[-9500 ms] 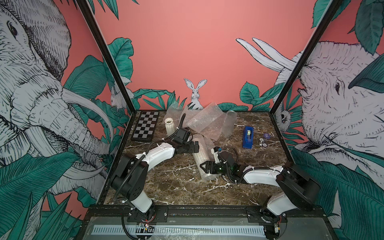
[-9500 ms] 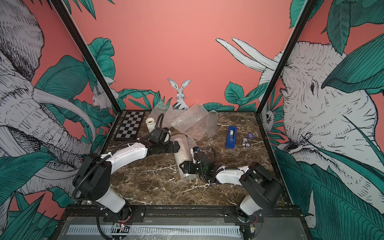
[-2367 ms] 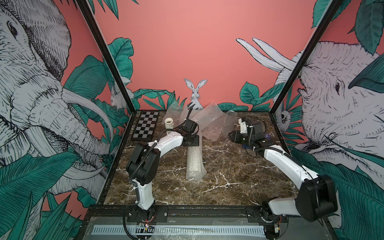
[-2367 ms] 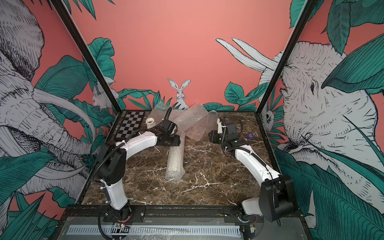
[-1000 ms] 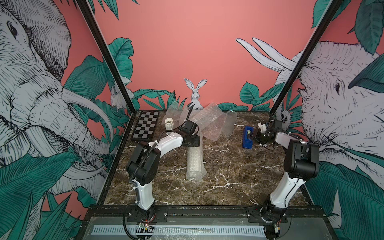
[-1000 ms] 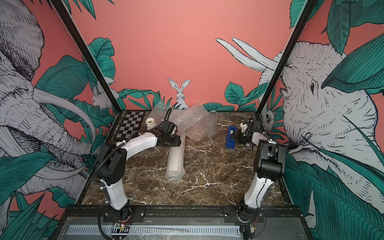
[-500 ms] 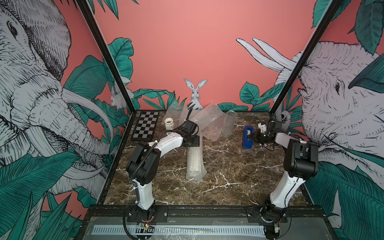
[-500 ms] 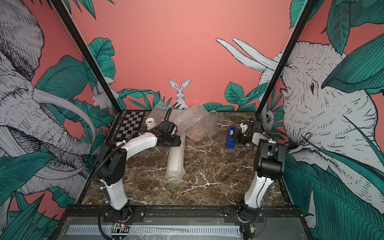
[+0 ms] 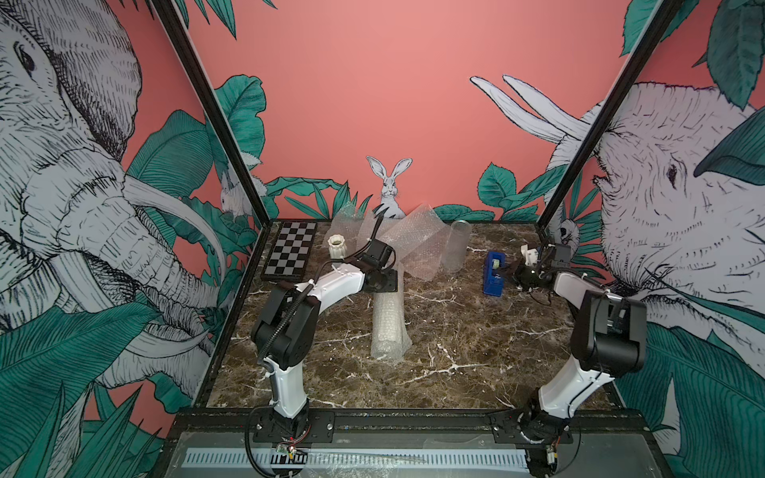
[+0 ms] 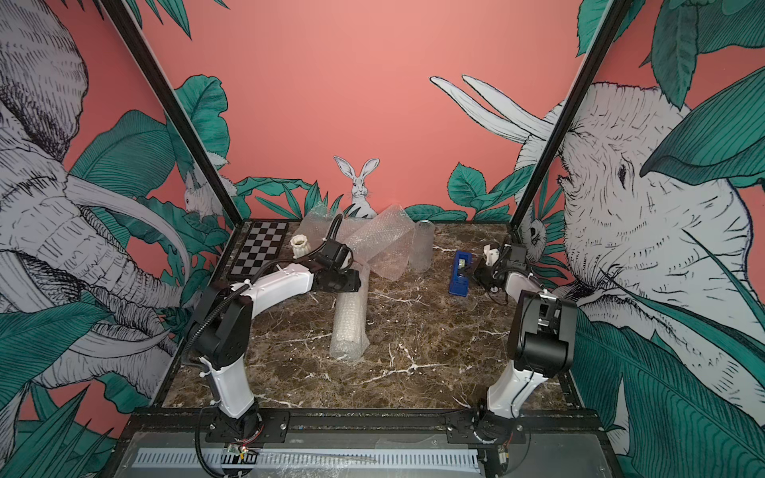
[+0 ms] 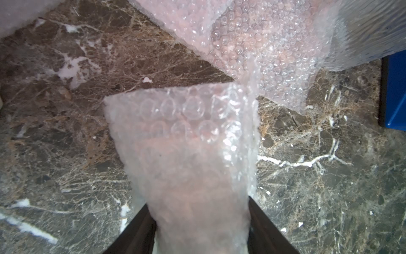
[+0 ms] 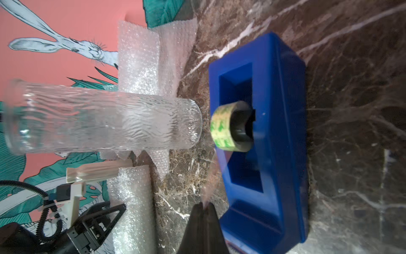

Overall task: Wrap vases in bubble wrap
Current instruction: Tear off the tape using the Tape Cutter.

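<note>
Tabletop (image 11: 66, 132): polished brown marble-look stone, white veining. Bubble wrap (image 11: 186, 143): clear soft plastic, blistered. Glass vase (image 12: 105, 123): transparent, rippled. Ribbed vase (image 9: 337, 246): matt white, ceramic look. Tape dispenser (image 12: 283, 132): smooth glossy blue plastic. Tape (image 12: 222, 125): thin translucent film.

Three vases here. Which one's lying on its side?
The wrapped vase, one end clamped in the left gripper. The white vase and the glass vase both stand upright, unwrapped.

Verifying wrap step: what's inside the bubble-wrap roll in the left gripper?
The bubble-wrap roll shows only a pale shape through its layers; the left gripper clamps one end. Wrap hides what it is.
</note>
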You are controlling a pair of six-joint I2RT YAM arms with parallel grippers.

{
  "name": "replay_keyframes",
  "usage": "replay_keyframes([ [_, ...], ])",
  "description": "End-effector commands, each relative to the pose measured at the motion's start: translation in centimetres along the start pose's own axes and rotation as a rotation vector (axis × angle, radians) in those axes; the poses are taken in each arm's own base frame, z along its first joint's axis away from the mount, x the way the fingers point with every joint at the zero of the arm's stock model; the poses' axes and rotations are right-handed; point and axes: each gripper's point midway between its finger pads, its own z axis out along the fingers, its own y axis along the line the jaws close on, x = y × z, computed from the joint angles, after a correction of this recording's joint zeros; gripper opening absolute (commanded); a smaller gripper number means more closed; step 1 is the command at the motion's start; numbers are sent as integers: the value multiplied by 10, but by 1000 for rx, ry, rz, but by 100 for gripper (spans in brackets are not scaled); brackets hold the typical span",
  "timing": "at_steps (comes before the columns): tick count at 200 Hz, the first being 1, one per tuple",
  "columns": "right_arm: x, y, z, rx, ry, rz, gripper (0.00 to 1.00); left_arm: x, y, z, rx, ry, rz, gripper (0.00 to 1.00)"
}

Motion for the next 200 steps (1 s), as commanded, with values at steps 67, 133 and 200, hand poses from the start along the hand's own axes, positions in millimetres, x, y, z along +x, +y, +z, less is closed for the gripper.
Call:
replay_keyframes([
  [67, 40, 5, -41, 70, -92, -32, 0, 18, 10, 6, -43, 65, -14, 62],
  [133, 89, -33, -20, 149, -8, 22, 0, 19, 10, 7, -40, 66, -17, 62],
  [200, 109, -68, 23, 213, 26, 116, 0, 17, 9, 5, -39, 63, -12, 62],
])
